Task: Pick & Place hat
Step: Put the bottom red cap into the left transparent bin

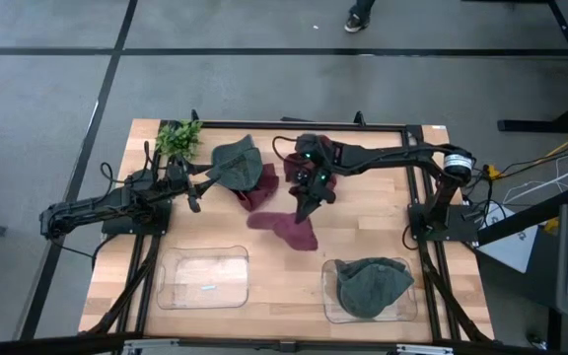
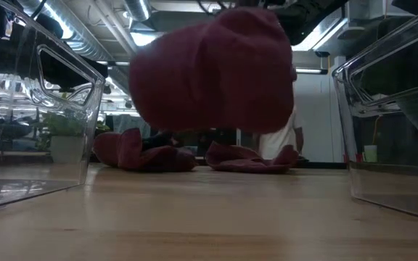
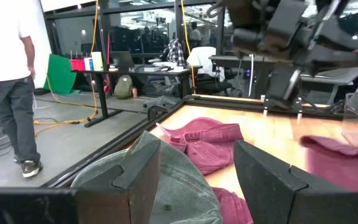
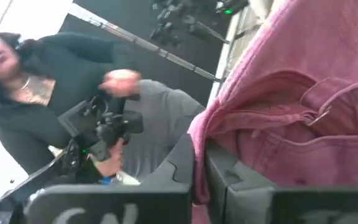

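A maroon hat (image 1: 286, 230) hangs from my right gripper (image 1: 307, 208) over the middle of the table; the gripper is shut on it. In the low view this hat (image 2: 212, 72) floats above the wood. Two more maroon hats (image 1: 260, 187) (image 1: 295, 174) and a grey-green hat (image 1: 236, 165) lie on the table's far half. My left gripper (image 1: 193, 197) waits open at the left. The grey-green hat (image 3: 173, 193) lies just ahead of its fingers and below them. My right gripper pinches an edge of the maroon hat's cloth (image 4: 197, 163) between its two fingers (image 4: 180, 163). It comes at the hat from the table's far right, nearly level. The hat hangs below and in front of the fingers, clear of the table.
Two clear bins stand near the front edge. The left one (image 1: 202, 279) holds no hat, and the right one (image 1: 335, 308) holds a grey hat (image 1: 373, 286). A small green plant (image 1: 178, 137) stands at the far left corner. A person shows beyond the table in the right wrist view.
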`<action>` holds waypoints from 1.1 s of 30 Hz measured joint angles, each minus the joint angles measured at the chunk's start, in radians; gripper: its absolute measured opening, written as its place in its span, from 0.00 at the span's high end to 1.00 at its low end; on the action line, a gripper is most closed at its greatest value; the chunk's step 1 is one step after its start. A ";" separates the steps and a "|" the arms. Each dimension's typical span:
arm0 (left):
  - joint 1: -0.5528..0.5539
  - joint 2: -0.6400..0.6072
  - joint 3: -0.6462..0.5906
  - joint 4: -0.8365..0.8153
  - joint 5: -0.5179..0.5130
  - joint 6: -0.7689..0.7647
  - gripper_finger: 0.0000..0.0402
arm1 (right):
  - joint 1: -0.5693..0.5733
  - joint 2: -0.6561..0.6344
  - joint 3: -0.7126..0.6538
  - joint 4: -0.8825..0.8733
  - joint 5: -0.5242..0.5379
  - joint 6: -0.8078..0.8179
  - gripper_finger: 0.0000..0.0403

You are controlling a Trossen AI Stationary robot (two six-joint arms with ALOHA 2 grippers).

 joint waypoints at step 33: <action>-0.027 0.000 0.000 0.358 0.196 -0.950 0.51 | 0.079 -0.001 0.000 0.633 0.052 0.526 0.97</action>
